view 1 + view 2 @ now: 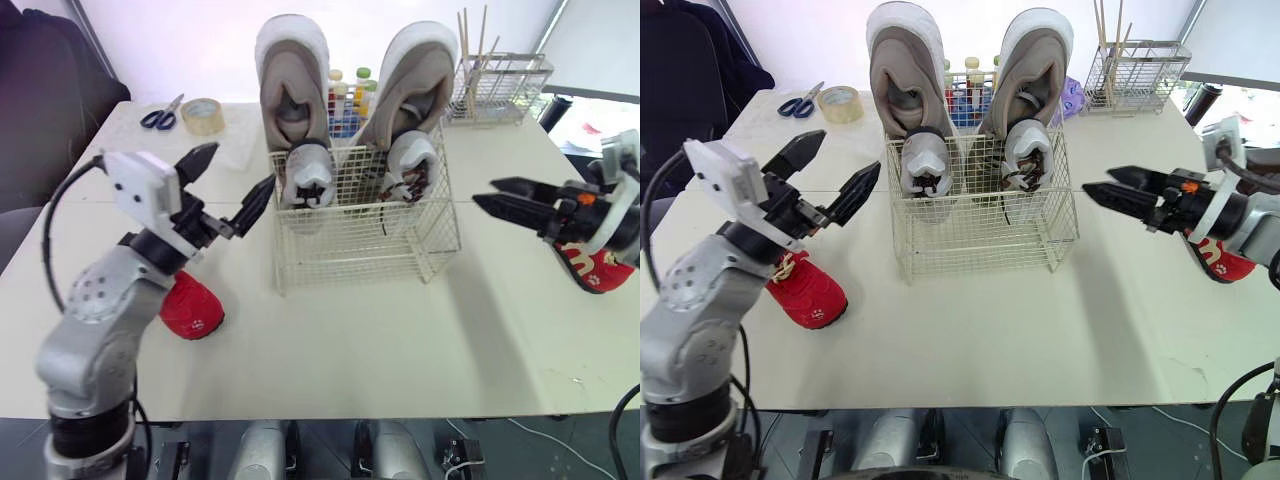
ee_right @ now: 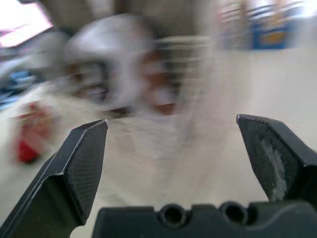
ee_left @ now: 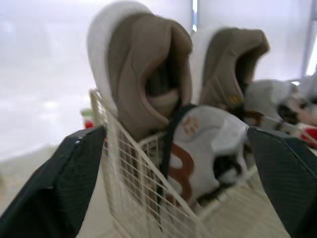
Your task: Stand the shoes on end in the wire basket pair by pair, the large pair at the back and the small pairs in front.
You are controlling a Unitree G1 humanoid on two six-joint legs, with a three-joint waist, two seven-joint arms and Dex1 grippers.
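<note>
The table [image 1: 400,340] is wide, pale and flat. Behind it is a bright white wall [image 1: 180,40]. A dark chair [image 1: 40,100] stands at the table's left side.

The wire basket [image 1: 350,240] sits in the middle of the table. Two big grey shoes stand on end at its back, the left big shoe [image 1: 292,80] and the right big shoe [image 1: 415,80]. They stick up high over the rim. In front of them, also in the basket, stand the left white shoe [image 1: 308,175] and the right white shoe [image 1: 412,165], both small.

Two small red shoes lie out on the table. The left red shoe [image 1: 192,308] lies near the front, half hidden under the left arm. The right red shoe [image 1: 590,265] lies far to the right, partly hidden behind the right arm.

The left gripper [image 1: 238,170] is spread wide and holds nothing. It hangs just beside the basket's left wall; I cannot tell if it touches. The right gripper [image 1: 487,192] is spread too and holds nothing. It points at the basket's right side, with a gap between.

At the back left lie blue scissors [image 1: 160,115] and a roll of tape [image 1: 203,115]. Behind the basket is a rack of tubes [image 1: 348,100] with bright caps. At the back right stands a wire rack [image 1: 497,85] with thin wooden sticks.
</note>
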